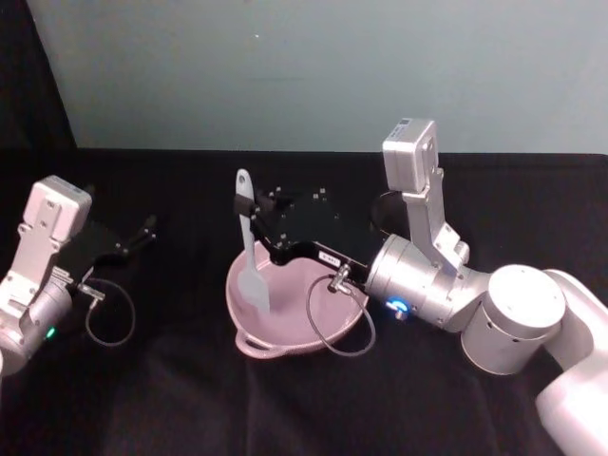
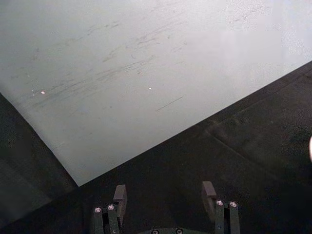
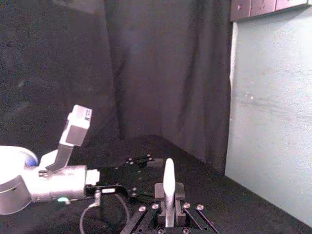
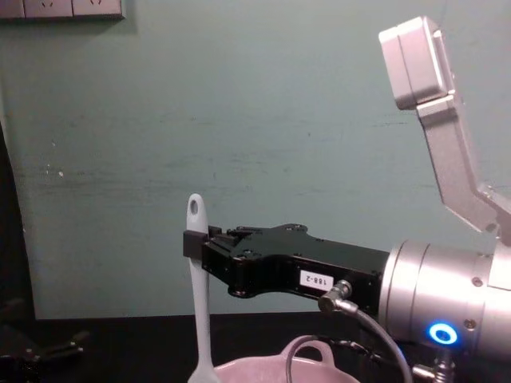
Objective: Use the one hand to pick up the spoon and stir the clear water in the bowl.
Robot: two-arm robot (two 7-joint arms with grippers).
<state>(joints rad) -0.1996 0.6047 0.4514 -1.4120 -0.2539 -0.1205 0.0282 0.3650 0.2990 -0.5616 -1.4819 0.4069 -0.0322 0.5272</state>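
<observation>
Spoon (image 1: 250, 249) stands upright, pinched near its holed handle end by the right claw (image 4: 192, 243), which is closed narrow on it. Its blade hangs below the claw over the inside of the pink bowl (image 1: 280, 318), which sits directly beneath the claw on the black tabletop (image 1: 190, 399). Well apart, beyond the bowl, the left claw (image 2: 164, 191) rests idle, jaws wide.

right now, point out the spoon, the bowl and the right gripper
spoon (image 1: 255, 285), head view, on its blade
bowl (image 1: 285, 348), head view, on its near rim
right gripper (image 4: 196, 244), chest view, between its fingertips
</observation>
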